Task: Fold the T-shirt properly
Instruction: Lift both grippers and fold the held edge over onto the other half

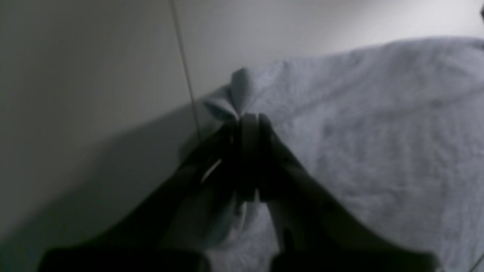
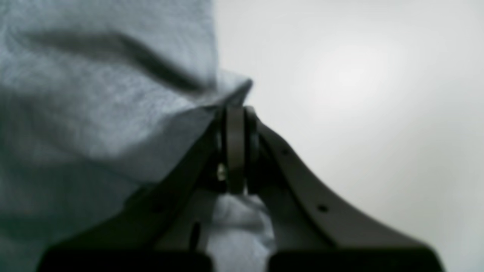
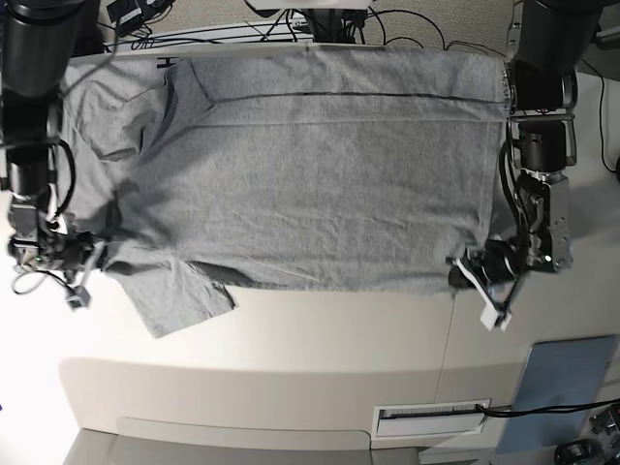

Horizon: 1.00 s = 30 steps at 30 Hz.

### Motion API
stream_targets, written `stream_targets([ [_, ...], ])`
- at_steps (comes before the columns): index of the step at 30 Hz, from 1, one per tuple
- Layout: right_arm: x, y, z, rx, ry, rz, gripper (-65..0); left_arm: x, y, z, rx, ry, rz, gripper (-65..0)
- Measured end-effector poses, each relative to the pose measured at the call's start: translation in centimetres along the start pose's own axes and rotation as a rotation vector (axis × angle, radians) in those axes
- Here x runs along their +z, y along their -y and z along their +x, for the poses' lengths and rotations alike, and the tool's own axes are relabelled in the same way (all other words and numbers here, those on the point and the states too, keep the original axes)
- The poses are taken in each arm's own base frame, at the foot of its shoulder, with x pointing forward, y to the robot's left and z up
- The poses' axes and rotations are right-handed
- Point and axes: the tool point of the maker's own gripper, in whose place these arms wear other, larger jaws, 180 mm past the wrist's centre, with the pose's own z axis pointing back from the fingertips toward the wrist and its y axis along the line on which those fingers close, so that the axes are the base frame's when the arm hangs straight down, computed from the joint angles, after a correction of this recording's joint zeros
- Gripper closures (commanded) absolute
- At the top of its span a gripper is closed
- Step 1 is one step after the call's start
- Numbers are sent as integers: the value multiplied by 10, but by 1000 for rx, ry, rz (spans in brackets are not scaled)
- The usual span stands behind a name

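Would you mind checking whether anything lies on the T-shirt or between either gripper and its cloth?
Nothing visible does. The left gripper and right gripper each pinch an edge of the T-shirt, and its spread surface is bare.

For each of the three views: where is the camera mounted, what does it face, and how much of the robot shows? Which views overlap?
Left wrist: on the left arm, looking along the left gripper, jaws shut on a T-shirt corner, table beyond.
Right wrist: on the right arm, looking along the right gripper, jaws shut on a T-shirt edge.
Base: overhead, facing down on the spread T-shirt, both arms at the sides, a blue pad at one corner.
Shared: each wrist's pinched T-shirt edge also shows in base.
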Motion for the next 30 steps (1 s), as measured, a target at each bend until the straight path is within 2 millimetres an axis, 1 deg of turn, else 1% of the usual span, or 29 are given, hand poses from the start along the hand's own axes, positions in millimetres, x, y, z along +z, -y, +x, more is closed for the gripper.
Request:
stream_targets([
  [2,16,10,2,37,13,-19,0,9,-2,9,7,28,25,0],
  [3,23,12,6,58,34,-29,0,12,-2,10,6,35,27,0],
  [5,34,12,11,89,57,-69,0,20,-4,2,-9,19,34,0],
  [8,49,5,14,108,98,-103,0,29,-11,-10,-35,-7,59,0],
  [10,60,7,14,100,131,-122,0,33,-9,-15,-48,-13,61,0],
  [12,72,11,10,84,158,-143,0,36,-3,-21,-38,-8,43,0],
  [14,79,12,-2,67,160,-155,0,41,3,-31,-8,5,15,0],
  [17,85,7,-29,53,143,-154,0,52,0,-49,25,8,12,0],
  [19,91,3,-43,50,136,-156,0,61,-1,-54,40,29,6,0],
  [22,105,1,-59,56,133,-172,0,75,0,-59,41,63,-11,0],
  [26,124,-7,-75,57,142,-203,0,85,1,-87,57,28,-6,0],
  [30,136,-22,-103,38,123,-221,0,91,0,-111,74,-7,5,0],
])
